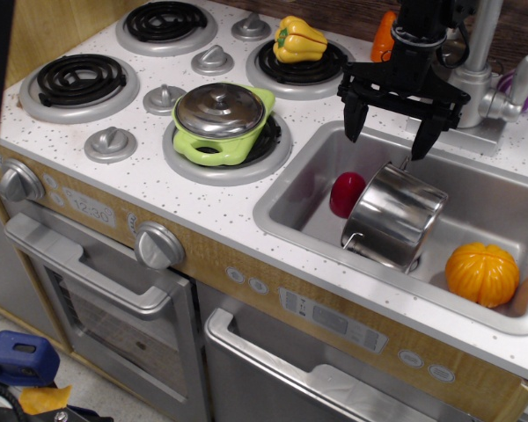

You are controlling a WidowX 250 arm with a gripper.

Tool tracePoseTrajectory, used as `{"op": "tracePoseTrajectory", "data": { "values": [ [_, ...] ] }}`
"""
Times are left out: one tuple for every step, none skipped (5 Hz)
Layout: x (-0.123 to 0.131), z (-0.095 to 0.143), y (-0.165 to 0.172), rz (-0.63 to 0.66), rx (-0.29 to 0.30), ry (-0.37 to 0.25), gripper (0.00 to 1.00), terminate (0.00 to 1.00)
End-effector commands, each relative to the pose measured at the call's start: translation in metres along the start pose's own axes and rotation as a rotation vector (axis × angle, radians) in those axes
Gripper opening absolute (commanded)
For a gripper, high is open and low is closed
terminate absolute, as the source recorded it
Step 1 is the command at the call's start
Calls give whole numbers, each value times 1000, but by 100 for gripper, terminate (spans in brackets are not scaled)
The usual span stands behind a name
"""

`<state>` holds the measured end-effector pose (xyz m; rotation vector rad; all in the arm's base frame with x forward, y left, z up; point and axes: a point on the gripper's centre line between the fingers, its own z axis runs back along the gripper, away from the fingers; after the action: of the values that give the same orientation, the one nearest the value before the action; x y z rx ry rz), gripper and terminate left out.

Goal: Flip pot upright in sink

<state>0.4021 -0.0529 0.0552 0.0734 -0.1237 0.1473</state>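
The shiny steel pot (pixel 392 215) lies tilted on its side in the silver-grey sink (pixel 286 204), its base toward the right and a wire loop handle showing at its lower left. My black gripper (pixel 385 132) hangs open above the sink's back rim, just above and behind the pot, with nothing between its fingers (pixel 353 119). It does not touch the pot.
A red toy (pixel 346 193) lies in the sink against the pot's left side. An orange pumpkin toy (pixel 482 273) sits in the sink's right front. A lime-green pot with a steel lid (pixel 220 123) stands on a burner. A yellow pepper (pixel 298 40) and the tap (pixel 480 61) are behind.
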Motion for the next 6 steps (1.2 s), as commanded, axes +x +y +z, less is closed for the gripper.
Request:
{"op": "tracePoseTrajectory", "data": {
  "values": [
    [0, 0, 0, 0, 0, 0, 100, 0],
    [3, -1, 7, 23, -84, 0, 100, 0],
    [4, 2, 10, 44, -147, 18, 100, 0],
    [9, 3, 14, 45, -205, 17, 100, 0],
    [13, -5, 17, 76, -363, 54, 100, 0],
    [14, -9, 13, 113, -441, 66, 100, 0]
  ]
}}
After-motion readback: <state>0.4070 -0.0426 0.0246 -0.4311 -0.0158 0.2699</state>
